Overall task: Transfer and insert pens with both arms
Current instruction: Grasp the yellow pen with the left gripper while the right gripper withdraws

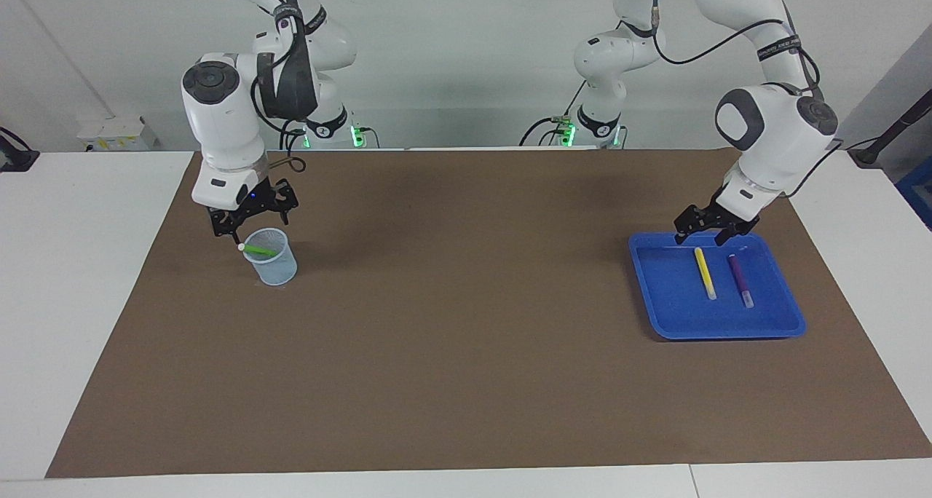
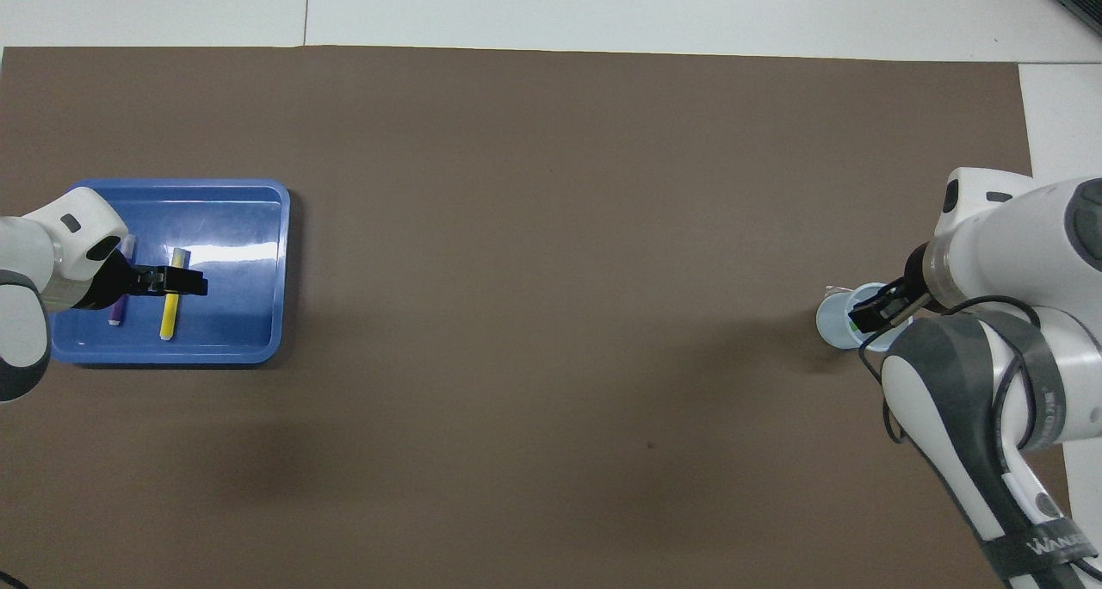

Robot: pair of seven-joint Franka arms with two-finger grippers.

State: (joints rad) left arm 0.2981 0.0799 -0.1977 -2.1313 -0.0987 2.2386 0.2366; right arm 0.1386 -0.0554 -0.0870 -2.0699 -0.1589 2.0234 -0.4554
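Observation:
The green pen (image 1: pixel 258 250) leans slantwise in a pale translucent cup (image 1: pixel 277 269), its whitish cap end poking over the rim. Just above the cup my right gripper (image 1: pixel 251 225) hangs open and holds nothing. At the left arm's end of the mat, the yellow pen (image 1: pixel 705 272) and the purple pen (image 1: pixel 740 279) lie side by side in a blue tray (image 1: pixel 670 294). My left gripper (image 1: pixel 705 234) is open, low over the tray's middle, above the yellow pen's middle. In the overhead view the left gripper (image 2: pixel 194 282) covers the middle of the yellow pen (image 2: pixel 169 318).
A brown mat (image 1: pixel 466 352) covers most of the white table (image 1: pixel 65 301). The cup (image 2: pixel 837 322) stands near the mat's edge at the right arm's end. The tray (image 2: pixel 241 270) sits near the mat's edge at the left arm's end.

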